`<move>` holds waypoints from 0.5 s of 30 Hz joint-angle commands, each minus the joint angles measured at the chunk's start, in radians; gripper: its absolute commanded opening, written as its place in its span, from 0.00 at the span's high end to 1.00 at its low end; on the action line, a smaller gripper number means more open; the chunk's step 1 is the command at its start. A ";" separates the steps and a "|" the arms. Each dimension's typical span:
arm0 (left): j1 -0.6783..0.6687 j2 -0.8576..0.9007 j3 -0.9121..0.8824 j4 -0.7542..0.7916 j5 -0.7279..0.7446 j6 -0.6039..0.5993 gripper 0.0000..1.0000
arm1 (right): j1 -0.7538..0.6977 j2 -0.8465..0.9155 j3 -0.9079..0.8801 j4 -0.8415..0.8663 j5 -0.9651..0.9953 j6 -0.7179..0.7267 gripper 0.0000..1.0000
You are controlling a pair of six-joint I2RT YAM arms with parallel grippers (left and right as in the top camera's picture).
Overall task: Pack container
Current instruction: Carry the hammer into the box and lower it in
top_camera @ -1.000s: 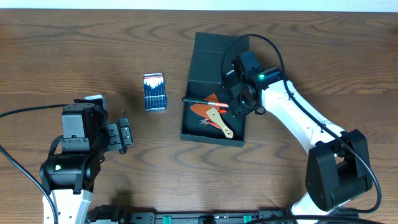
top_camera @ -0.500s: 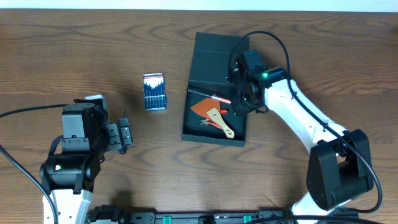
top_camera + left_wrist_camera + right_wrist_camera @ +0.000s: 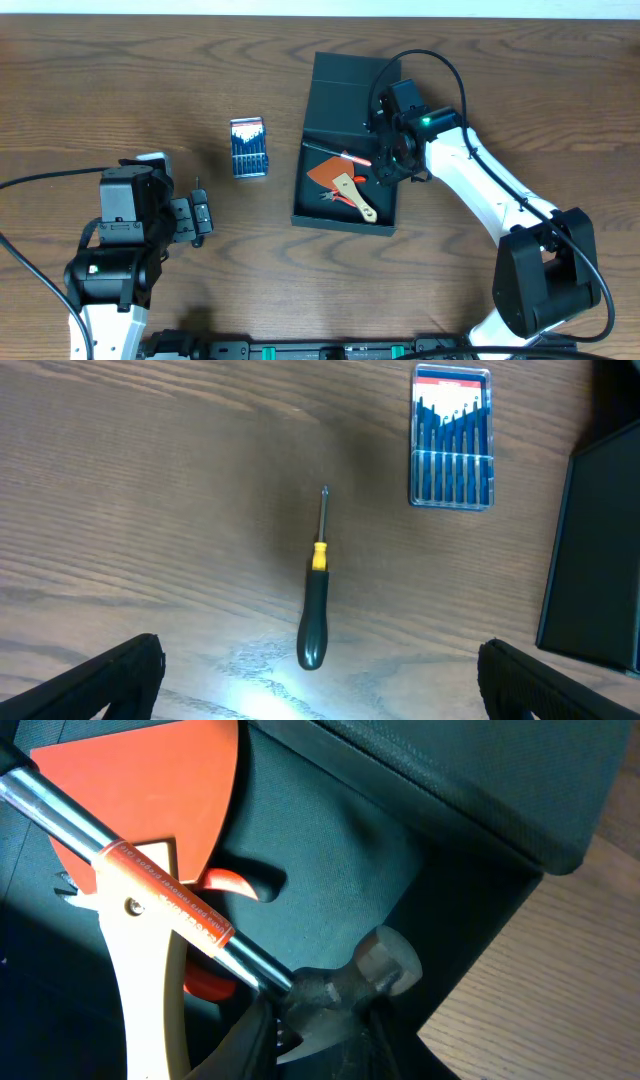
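The dark box [image 3: 302, 210] lies open at the table's middle, its flap lid [image 3: 345, 100] folded back. Inside are an orange scraper [image 3: 324, 172] with a wooden handle [image 3: 355, 198] and a hammer [image 3: 340, 155] with a steel shaft. My right gripper [image 3: 388, 160] is shut on the hammer's head [image 3: 345, 990] inside the box [image 3: 500, 790]; the shaft [image 3: 150, 870] crosses the scraper [image 3: 160, 780]. My left gripper [image 3: 320, 690] is open above a black-handled screwdriver [image 3: 315, 600] on the table, left of the box [image 3: 600, 550].
A blue-and-white screwdriver-bit case [image 3: 248, 147] lies left of the box; it also shows in the left wrist view [image 3: 452, 438]. The right arm's cable [image 3: 440, 75] loops over the box's right side. Bare wood table [image 3: 120, 80] surrounds everything.
Over the last second the hammer swung so its shaft lies further inside the box, and the right gripper turned slightly. Nothing moved in the last half second. The left arm stayed still.
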 commanded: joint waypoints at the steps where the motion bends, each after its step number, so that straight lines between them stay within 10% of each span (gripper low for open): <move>1: -0.004 -0.002 0.023 -0.003 -0.001 -0.005 0.01 | -0.016 0.009 0.010 -0.005 0.030 0.013 0.73; 4: -0.004 -0.002 0.023 -0.003 -0.001 -0.005 0.02 | -0.016 0.009 0.010 -0.005 0.030 0.013 0.71; 11: -0.004 -0.002 0.023 -0.003 -0.001 -0.005 0.02 | -0.016 0.009 0.010 -0.005 0.030 0.013 0.34; 15: -0.004 -0.002 0.023 -0.003 -0.001 -0.005 0.01 | -0.016 0.009 0.010 -0.005 0.030 0.013 0.32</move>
